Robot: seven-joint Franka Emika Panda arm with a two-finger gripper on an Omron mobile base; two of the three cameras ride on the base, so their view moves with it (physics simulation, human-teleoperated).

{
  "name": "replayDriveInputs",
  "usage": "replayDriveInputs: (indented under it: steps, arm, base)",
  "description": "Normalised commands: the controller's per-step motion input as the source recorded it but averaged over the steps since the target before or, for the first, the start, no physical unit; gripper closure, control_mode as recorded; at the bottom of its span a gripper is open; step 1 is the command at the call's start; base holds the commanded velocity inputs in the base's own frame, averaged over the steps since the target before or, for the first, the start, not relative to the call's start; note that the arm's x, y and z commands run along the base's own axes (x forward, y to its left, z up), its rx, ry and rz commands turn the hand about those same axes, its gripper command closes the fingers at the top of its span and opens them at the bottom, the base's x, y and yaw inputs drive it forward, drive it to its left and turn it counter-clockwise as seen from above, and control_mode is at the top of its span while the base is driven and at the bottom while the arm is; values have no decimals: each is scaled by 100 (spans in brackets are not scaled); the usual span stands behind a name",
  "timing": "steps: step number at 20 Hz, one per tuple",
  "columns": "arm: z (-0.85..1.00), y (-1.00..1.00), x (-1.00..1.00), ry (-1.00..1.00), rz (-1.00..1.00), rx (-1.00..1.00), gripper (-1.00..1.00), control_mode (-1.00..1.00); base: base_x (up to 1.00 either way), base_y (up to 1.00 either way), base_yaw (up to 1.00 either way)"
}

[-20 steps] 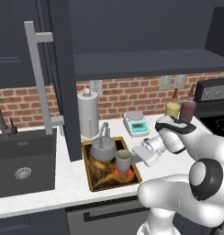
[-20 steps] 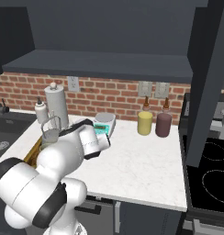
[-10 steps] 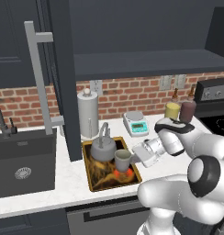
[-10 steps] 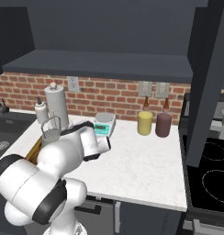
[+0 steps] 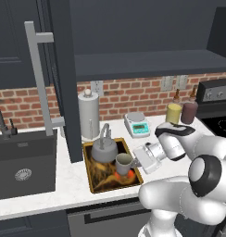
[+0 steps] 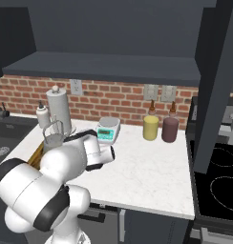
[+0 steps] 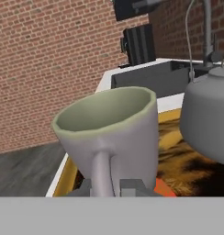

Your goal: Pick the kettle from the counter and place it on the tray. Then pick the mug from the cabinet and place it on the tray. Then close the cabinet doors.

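The white counter (image 5: 64,185) carries the tray (image 5: 95,184), with the kettle (image 5: 103,152) standing on it. The gripper (image 7: 113,187) is clamped on the handle of the mug (image 7: 111,133), beside the kettle over the tray.

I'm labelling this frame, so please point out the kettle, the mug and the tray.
kettle (image 5: 103,152): left base view, rounded body.
mug (image 5: 124,163): left base view, outer wall.
tray (image 5: 89,172): left base view, left rim.

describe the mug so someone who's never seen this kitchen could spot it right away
Find the white counter between the black sink and the stove; on it lies a golden-rimmed tray. The mug is on the tray's near right part, beside the kettle, its handle pinched by the gripper. It is smaller than the kettle, open-topped, grey-beige with a greenish rim.
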Motion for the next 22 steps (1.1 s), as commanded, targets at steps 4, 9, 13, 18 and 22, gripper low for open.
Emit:
replayDriveInputs:
  steps: [4, 9, 13, 18, 22]
  arm:
    - [-6, 0, 11, 0, 0, 0, 100, -100]
    - [-10, 0, 13, -1, 0, 1, 100, -100]
    - [-7, 0, 12, -2, 0, 2, 100, -100]
    - [-6, 0, 9, -1, 0, 1, 100, -100]
    - [-4, 0, 2, 0, 0, 0, 100, -100]
  base:
    - [0, 0, 0]
    - [0, 0, 0]
    - [0, 0, 0]
    - [0, 0, 0]
    - [0, 0, 0]
